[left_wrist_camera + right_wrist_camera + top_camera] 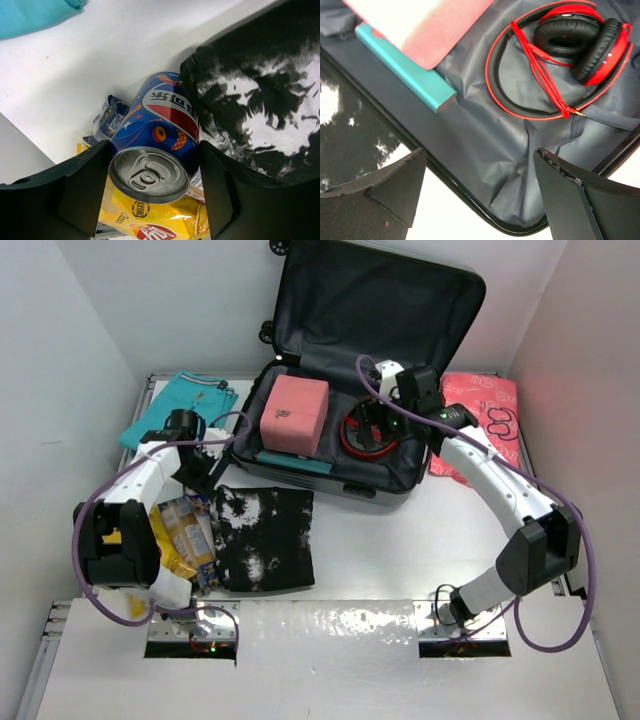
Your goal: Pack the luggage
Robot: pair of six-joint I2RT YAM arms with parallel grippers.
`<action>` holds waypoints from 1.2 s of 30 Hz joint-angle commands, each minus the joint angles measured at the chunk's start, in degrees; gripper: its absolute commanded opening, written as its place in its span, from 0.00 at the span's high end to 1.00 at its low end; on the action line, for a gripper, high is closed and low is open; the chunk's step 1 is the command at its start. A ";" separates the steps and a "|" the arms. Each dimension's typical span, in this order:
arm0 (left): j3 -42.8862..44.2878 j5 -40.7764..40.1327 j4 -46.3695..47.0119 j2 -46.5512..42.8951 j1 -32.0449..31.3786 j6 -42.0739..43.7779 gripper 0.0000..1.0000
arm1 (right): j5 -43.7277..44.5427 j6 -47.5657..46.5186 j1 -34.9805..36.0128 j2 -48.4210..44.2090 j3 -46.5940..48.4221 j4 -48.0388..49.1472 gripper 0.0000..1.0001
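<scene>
The luggage [385, 488] lies open at the back centre, lid raised, dark grey lining showing. Inside it are a pink boxy pouch [294, 413], a flat teal case [295, 462] and red headphones [368, 430]. My right gripper [388, 418] hovers open and empty over the lining [485, 135] at the luggage's front right, the headphones [570, 45] just beyond its fingers. My left gripper [205, 472] is left of the luggage, shut on a blue soda can [165, 120] with its top facing up, one finger [90, 175] on each side of it.
A black and white tie-dye shirt [265, 535] lies in front of the luggage, beside the can. A yellow chips bag [150, 215] and other snack packets lie under the left gripper. A teal cloth [180, 405] is back left, a pink-red packet [490, 420] right of the luggage.
</scene>
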 commanded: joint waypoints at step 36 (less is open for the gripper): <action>27.70 39.41 -13.86 -11.62 -6.16 11.55 1.00 | -24.56 -18.08 26.96 15.12 1.80 45.60 0.04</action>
